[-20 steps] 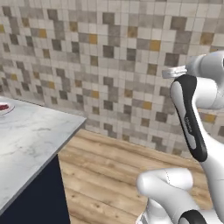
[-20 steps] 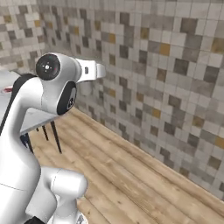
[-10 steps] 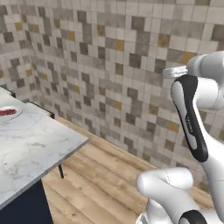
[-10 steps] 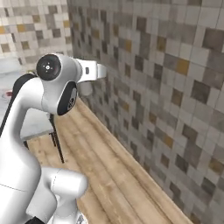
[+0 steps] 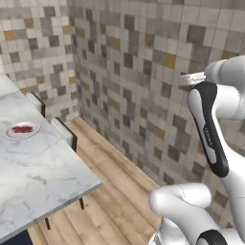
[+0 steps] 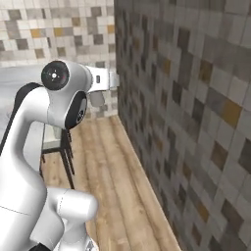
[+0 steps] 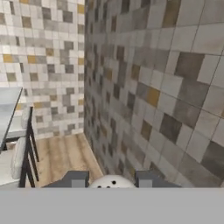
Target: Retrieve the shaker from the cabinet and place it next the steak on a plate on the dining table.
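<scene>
Fingertips (image 7: 76, 179) of the gripper (image 7: 112, 181) pinch the pale shaker (image 7: 112, 182) between them, facing a tiled wall (image 7: 166, 87). Steak (image 5: 22, 128) sits on a plate (image 5: 33, 133) on the marble table (image 5: 43, 177), well apart from the arm.

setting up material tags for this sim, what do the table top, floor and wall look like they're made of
Table top: apparently polished marble, white with grey veins.
Floor: wood planks, light brown with visible grain and board seams.
Wall: small square tiles in grey, beige and ochre, looking matte; possibly ceramic or stone.

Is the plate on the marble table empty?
No, the plate on the table holds a dark red piece of steak.
</scene>
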